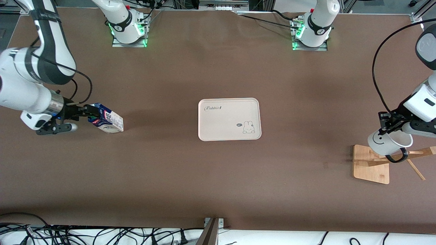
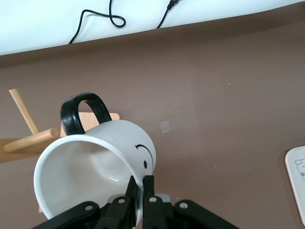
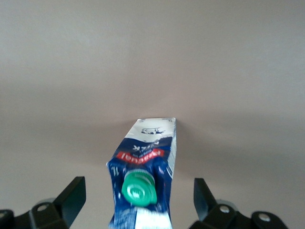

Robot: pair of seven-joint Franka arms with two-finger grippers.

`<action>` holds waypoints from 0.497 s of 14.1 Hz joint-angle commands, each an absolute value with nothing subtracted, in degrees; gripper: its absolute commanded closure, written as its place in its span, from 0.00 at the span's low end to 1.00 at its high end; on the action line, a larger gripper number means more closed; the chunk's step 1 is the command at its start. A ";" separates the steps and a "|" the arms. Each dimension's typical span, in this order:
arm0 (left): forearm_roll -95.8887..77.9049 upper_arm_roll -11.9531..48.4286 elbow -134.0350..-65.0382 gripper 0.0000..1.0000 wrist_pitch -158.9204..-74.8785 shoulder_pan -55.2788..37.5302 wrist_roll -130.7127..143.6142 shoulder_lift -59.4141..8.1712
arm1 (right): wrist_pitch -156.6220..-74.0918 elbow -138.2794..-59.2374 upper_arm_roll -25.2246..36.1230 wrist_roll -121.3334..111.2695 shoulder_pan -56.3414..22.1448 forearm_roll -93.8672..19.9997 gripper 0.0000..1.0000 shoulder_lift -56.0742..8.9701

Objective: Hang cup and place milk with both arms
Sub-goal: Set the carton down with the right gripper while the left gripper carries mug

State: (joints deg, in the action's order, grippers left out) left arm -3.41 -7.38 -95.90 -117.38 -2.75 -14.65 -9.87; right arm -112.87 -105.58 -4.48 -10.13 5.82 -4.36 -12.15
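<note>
The milk [image 1: 106, 121] is a blue-topped carton with a green cap [image 3: 138, 188], on the table toward the right arm's end. My right gripper [image 1: 89, 114] is open, and its fingers [image 3: 71, 198] stand wide on either side of the carton's top without touching it. My left gripper [image 1: 386, 124] is shut on the rim of the white cup [image 1: 385, 141]. It holds the cup tilted over the wooden rack [image 1: 370, 164], smiley side up [image 2: 143, 152]. The cup's black handle [image 2: 83, 112] is close to a rack peg [image 2: 29, 141].
A white tray [image 1: 229, 102] with a rabbit print lies in the middle of the table; its corner shows in the left wrist view [image 2: 298, 183]. The rack's pegs [image 1: 417, 153] stick out toward the table's end. Cables lie along the table's near edge.
</note>
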 commanded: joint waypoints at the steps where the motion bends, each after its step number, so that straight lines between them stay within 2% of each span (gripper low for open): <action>1: -3.16 -7.82 -93.69 1.00 -116.81 -1.85 -17.49 -11.42 | -106.63 -99.61 -5.63 -10.99 8.35 -4.31 0.00 -9.93; 7: -2.99 -10.89 -94.04 1.00 -116.81 -1.14 -21.97 -12.30 | -103.20 -92.82 -5.45 -10.55 8.35 -4.65 0.00 -7.30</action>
State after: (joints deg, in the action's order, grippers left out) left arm -3.41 -9.76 -95.68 -117.36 -1.50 -19.66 -11.08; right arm -105.32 -95.01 -4.56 -10.16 7.24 -4.25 -7.51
